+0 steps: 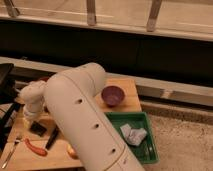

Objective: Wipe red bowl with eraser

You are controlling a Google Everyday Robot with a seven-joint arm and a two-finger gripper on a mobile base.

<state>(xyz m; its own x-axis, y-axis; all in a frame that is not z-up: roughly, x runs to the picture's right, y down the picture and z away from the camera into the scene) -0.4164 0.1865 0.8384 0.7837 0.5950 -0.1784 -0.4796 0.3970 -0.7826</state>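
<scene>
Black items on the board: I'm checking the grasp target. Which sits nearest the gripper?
The eraser, the short flat block right at the gripper; the knife is long, thin and lies farther off toward the green tray.

Table [128, 88], passage survey.
- Left end: crowded. The gripper [31, 120], closed, sits low just above the eraser [38, 129], with the knife [52, 139] and a red elongated item [36, 148] close by.
- Middle: blocked by the white arm [85, 125].
- Right: purple bowl [112, 95] with bare wood around it. The green tray [152, 145] lies in front of the bowl.

You are indoors, seemingly in a lab or office. A wooden tabletop [127, 90] stands by speckled floor [187, 145] on the right, with railing posts [91, 12] at the far side.
</scene>
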